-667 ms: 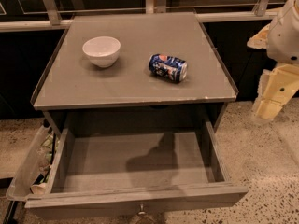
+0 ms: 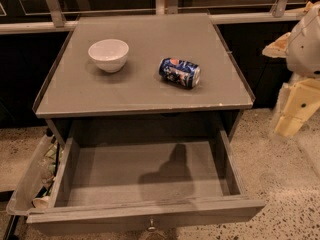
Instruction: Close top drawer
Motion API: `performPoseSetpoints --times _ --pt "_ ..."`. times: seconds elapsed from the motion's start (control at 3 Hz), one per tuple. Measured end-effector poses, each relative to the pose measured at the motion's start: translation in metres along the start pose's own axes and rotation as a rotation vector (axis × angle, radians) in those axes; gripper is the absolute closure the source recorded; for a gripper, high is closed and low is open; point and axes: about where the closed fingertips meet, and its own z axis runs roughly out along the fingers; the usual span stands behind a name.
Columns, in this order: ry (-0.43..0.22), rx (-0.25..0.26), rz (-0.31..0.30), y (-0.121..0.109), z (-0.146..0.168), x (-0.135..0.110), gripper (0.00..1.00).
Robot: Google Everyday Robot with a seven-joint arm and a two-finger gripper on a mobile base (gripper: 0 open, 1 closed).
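The top drawer (image 2: 145, 215) of the grey cabinet is pulled far out toward me. Its inside (image 2: 145, 171) is bare and shadowed, and its small metal knob (image 2: 151, 228) shows at the bottom edge of the view. My gripper (image 2: 295, 111), cream-coloured, hangs at the right edge beside the cabinet. It is above the floor, apart from the drawer and holding nothing that I can see. The white arm housing (image 2: 305, 39) sits above it.
A white bowl (image 2: 108, 54) and a blue soda can (image 2: 180, 72) lying on its side rest on the cabinet top (image 2: 140, 91). A clear bin with litter (image 2: 30, 181) stands against the drawer's left side. Speckled floor (image 2: 280, 184) lies to the right. A railed counter (image 2: 125, 21) runs behind.
The arm and gripper at the right sit slightly lower than before. The drawer, bowl and can have not moved.
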Motion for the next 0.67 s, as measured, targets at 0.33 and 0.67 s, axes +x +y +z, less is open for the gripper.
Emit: performPoseSetpoints --times 0.33,0.67 --pt "-0.067 -0.018 -0.026 0.024 0.012 -0.001 0.18" --pt "-0.129 -0.029 -0.032 0.055 0.028 0.005 0.42"
